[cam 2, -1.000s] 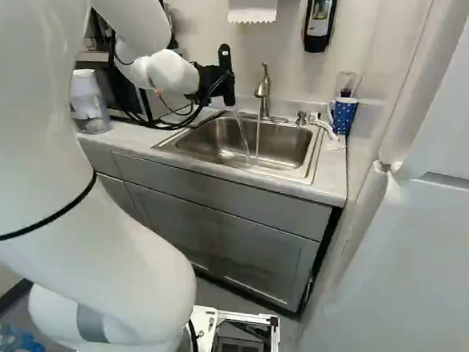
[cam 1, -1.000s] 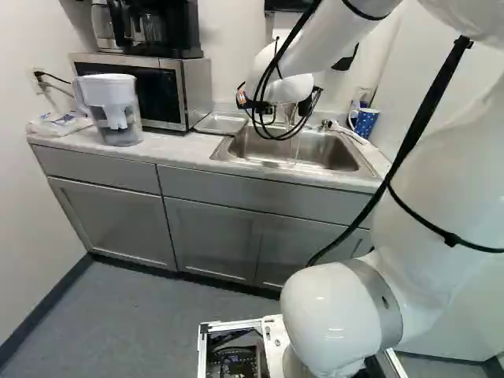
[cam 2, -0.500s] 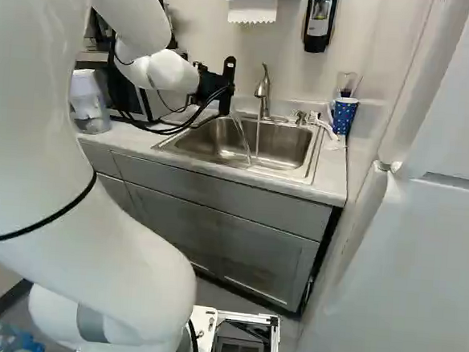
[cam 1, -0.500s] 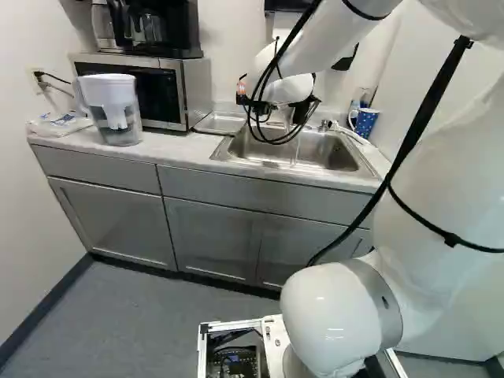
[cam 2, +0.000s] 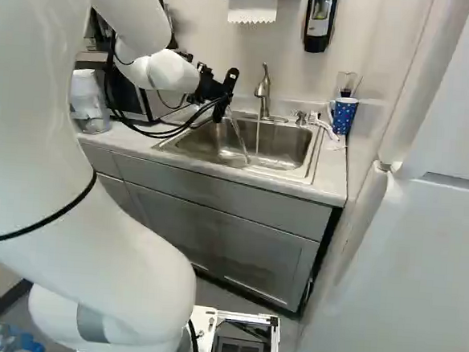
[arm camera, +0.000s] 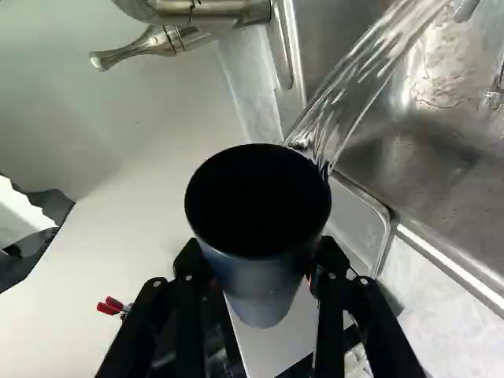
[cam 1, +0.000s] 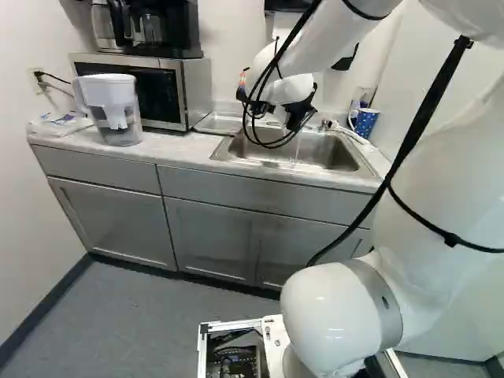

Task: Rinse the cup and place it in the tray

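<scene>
- The gripper (cam 2: 224,96) is over the far left part of the sink (cam 2: 190,142).
- Its fingers (arm camera: 185,311) stand apart by the width of the dark cup (arm camera: 260,283), pressing it from two sides.
- The cup is tilted, its mouth facing the wrist camera, and water (arm camera: 374,75) spills over its rim into the sink.
- The faucet (cam 2: 263,89), at the far side of the sink, is running; its thin stream (cam 2: 258,137) falls straight down, right of the slanted spill.
- The metal tray (cam 1: 220,124) lies on the counter (cam 1: 173,150), just left of the sink; the cup is out of it, held up.
- Left of the tray is the microwave (cam 1: 198,90), with the coffee maker (cam 1: 169,27) on top.
- Near the microwave's front stands the pitcher (cam 1: 114,106), with a packet (cam 1: 59,124) to its left.
- A blue dotted mug (cam 2: 344,117) stands at the far right, beyond the sink's right edge.
</scene>
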Controlling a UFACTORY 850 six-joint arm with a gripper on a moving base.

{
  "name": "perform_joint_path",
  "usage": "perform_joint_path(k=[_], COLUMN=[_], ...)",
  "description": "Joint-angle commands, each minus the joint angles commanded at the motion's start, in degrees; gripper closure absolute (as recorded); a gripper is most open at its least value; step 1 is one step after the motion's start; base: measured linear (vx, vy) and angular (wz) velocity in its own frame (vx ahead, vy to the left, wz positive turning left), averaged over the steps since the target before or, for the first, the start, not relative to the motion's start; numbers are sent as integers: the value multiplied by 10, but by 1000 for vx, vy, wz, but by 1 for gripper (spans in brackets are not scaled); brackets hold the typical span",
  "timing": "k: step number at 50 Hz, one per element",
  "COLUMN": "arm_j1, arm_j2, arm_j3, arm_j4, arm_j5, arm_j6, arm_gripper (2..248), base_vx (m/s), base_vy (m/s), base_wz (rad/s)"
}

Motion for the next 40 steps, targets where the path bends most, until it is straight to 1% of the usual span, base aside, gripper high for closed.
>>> perform_joint_path(k=[40], arm_j1=[0], arm_j2=[0], arm_j3=[0], arm_j4=[0], arm_j5=[0], arm_j6=[0], arm_gripper=[124], base_vx=[0], base_vy=[0], base_wz=[0])
